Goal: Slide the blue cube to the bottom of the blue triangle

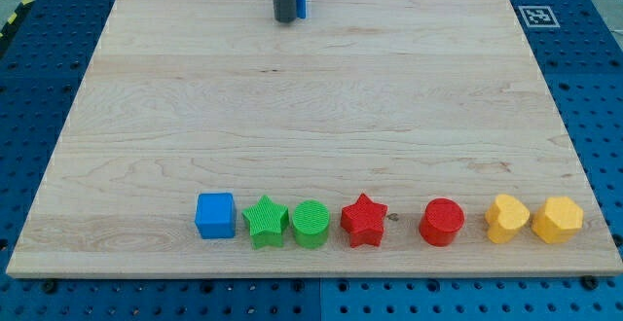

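Tip moving at the far edge, blue cube waiting in the near row

My tip point(284, 19), a bare rod end effector holding nothing, is moving over the bench point(311, 117) at its far edge, touching or just left of a small blue block, probably the blue triangle point(303, 0), mostly hidden behind the rod; the blue cube point(215, 215) sits well apart at the left end of the near row, just left of the green star point(265, 221), square-faced and upright, so I judge the push is not yet begun and must start from the cube's near side
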